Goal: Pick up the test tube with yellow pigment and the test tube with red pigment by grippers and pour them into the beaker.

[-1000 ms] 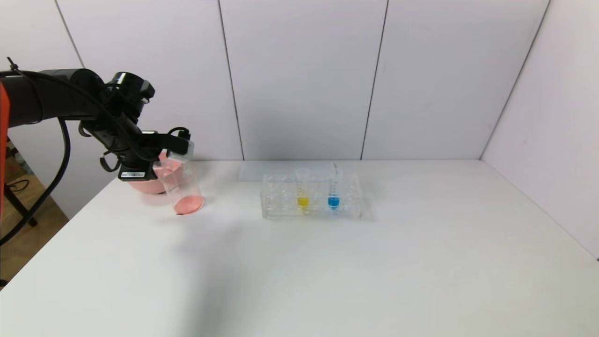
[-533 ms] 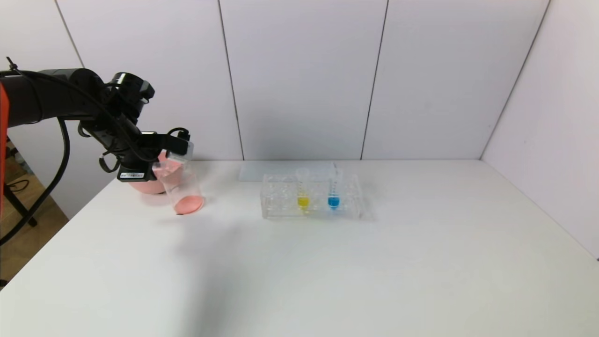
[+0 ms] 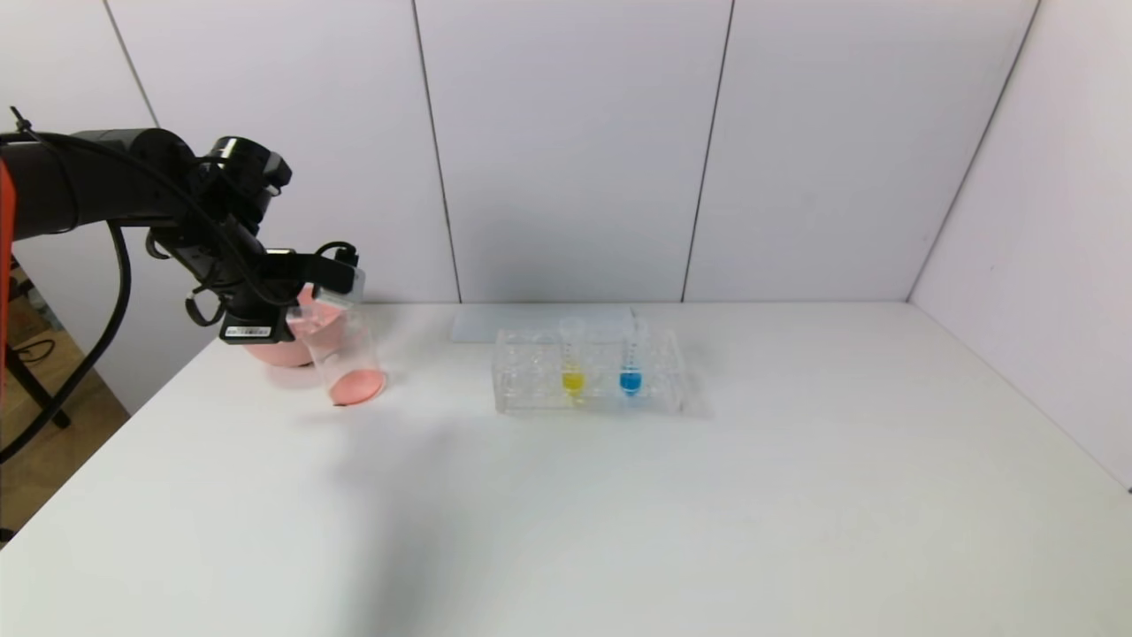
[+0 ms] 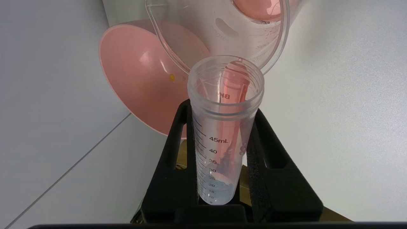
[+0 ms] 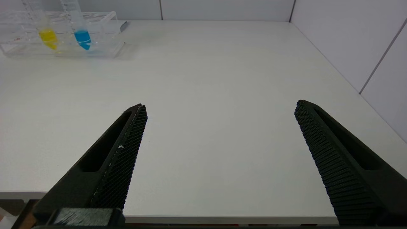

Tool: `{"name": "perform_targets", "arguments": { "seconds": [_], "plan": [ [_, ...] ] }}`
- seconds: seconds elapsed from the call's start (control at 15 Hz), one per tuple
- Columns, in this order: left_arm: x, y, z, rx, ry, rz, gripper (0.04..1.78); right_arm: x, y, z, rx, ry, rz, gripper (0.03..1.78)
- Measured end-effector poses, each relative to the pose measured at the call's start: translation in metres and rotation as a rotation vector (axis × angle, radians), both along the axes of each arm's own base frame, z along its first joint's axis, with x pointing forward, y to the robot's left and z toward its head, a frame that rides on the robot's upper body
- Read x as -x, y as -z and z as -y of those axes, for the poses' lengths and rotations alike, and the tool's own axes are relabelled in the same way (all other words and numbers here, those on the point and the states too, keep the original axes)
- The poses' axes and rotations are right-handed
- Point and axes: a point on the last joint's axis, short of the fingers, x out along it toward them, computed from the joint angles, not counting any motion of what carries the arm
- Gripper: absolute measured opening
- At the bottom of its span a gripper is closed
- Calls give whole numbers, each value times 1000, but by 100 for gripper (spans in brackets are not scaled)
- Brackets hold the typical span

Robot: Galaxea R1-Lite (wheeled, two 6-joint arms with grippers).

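Note:
My left gripper hangs at the table's far left, shut on the test tube with red pigment. The tube is tipped mouth-down over the beaker; a red film runs along its inner wall and its rounded tip looks nearly drained. Red liquid lies in the bottom of the beaker. The test tube with yellow pigment stands upright in the clear rack, also seen as the yellow tube. My right gripper is open over the table's front edge, holding nothing, outside the head view.
A pink bowl sits just behind the beaker, by the wall. A blue-tipped tube stands in the rack beside the yellow one. A flat grey sheet lies behind the rack. White walls close the back and right sides.

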Motion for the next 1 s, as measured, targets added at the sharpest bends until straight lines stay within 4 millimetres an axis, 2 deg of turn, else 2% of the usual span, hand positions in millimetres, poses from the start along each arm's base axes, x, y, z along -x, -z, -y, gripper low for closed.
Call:
{"name": "perform_targets", "arguments": {
  "seconds": [0.47,1.0],
  "plan": [
    [0,-1,0,-16,-4,1,45,0,0,0,0,0,0,170],
    [0,-1,1,-123,-43,2,45,0,0,0,0,0,0,170]
  ]
}}
